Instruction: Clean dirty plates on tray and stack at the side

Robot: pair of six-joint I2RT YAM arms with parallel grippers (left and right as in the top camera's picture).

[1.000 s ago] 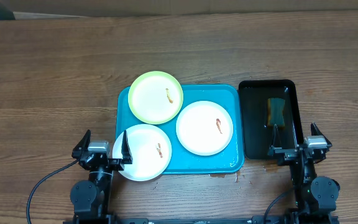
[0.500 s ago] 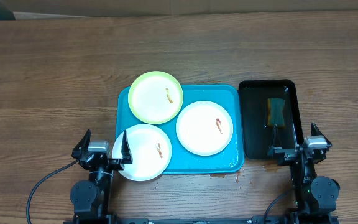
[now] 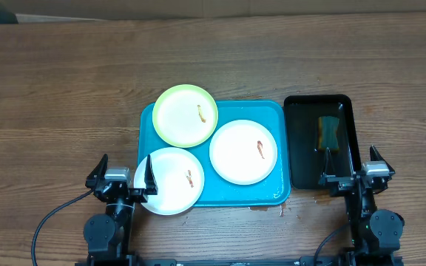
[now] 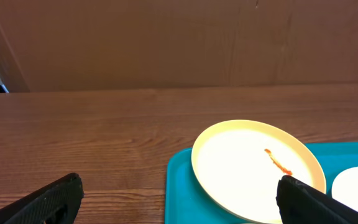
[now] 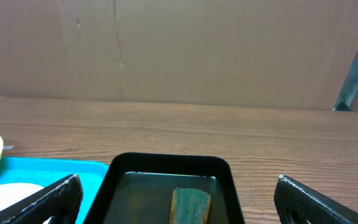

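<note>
We see a brown wood-grain tabletop (image 3: 65,81). In the wrist views a plain brown cardboard wall (image 4: 166,43) rises behind its far edge. We count one turquoise tray (image 3: 272,111) at the front middle, carrying three plates. The pale yellow-green plate (image 3: 184,116) lies at its far left corner and overhangs the rim. The right white plate (image 3: 243,151) lies fully inside. The near white plate (image 3: 170,181) juts over the near left corner. Each bears one small orange-brown smear. Just right of the tray sits one black tray (image 3: 302,166) holding one greenish sponge (image 3: 328,131). We count two arms at the near edge. The left end effector (image 3: 124,171) and the right end effector (image 3: 351,166) both stand spread wide, holding nothing.
</note>
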